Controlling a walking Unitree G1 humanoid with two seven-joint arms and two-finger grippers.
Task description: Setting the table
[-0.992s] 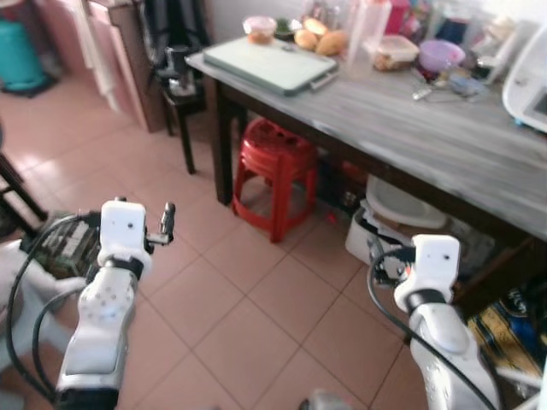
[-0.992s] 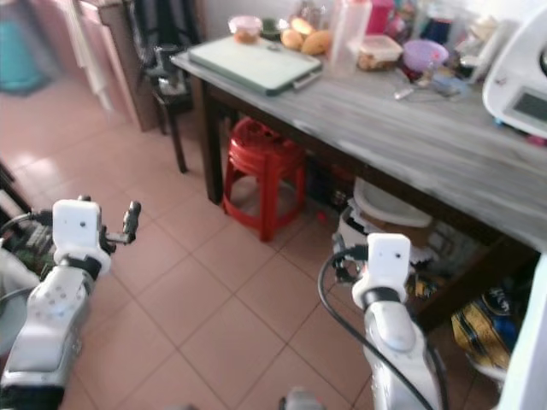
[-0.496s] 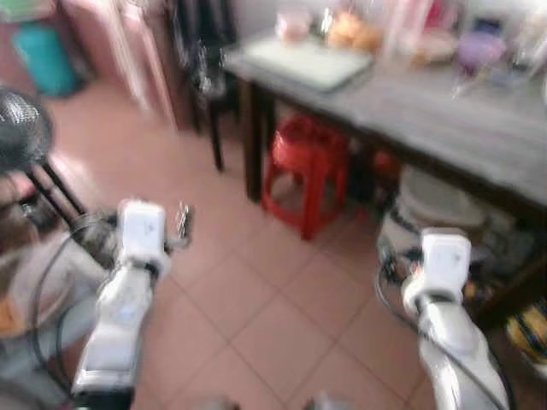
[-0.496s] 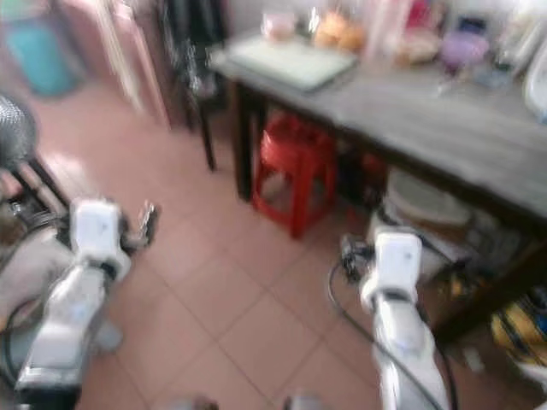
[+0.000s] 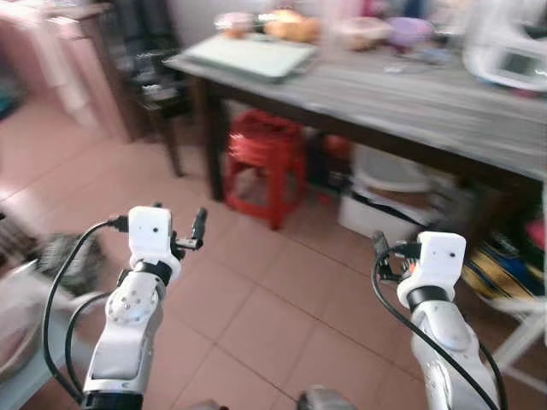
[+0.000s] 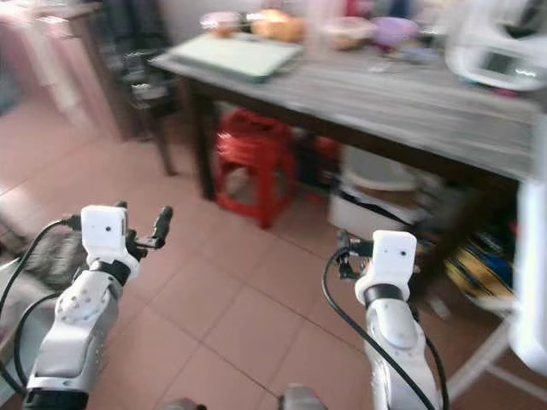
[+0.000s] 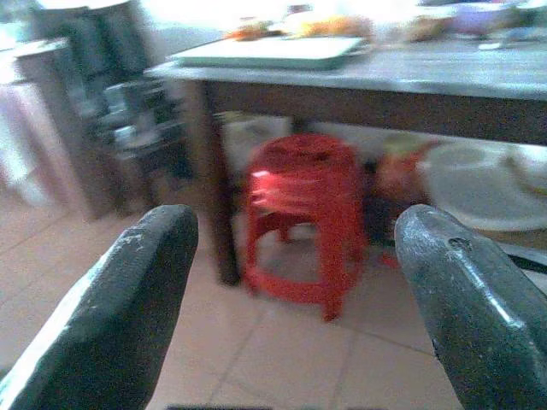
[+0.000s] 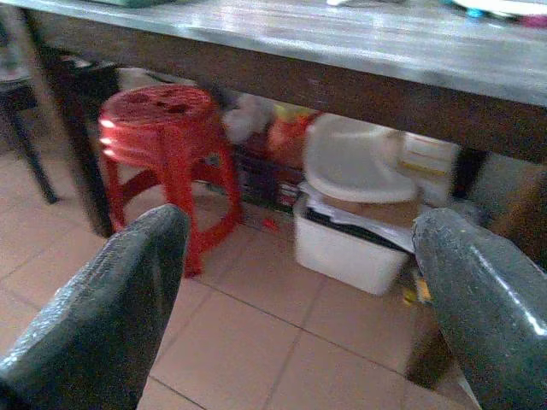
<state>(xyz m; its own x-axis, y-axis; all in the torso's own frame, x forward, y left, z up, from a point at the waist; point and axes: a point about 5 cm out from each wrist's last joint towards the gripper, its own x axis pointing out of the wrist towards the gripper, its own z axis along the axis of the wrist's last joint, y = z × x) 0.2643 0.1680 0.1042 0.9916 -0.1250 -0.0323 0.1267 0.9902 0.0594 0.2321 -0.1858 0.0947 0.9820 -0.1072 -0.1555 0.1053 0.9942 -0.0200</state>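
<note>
Pink tiled floor (image 5: 282, 299) (blurred), red stool (image 5: 261, 158) under dark table (image 5: 444, 107)

Table (image 5: 444, 98): grey, streaked wood-grain top with a dull sheen, on a dark brown frame; stool (image 5: 263, 149) beneath is glossy red moulded plastic, and the floor (image 5: 273, 316) is matt terracotta tile with dark grout lines. Left gripper (image 7: 291, 299) and right gripper (image 8: 299, 299): fingers (image 7: 120, 316) of matt black, finely grained rubbery material, scuffed pale at the edges. Arm shells are smooth silver-white plastic, and the tub (image 8: 350, 256) under the table looks like smooth white plastic.
</note>
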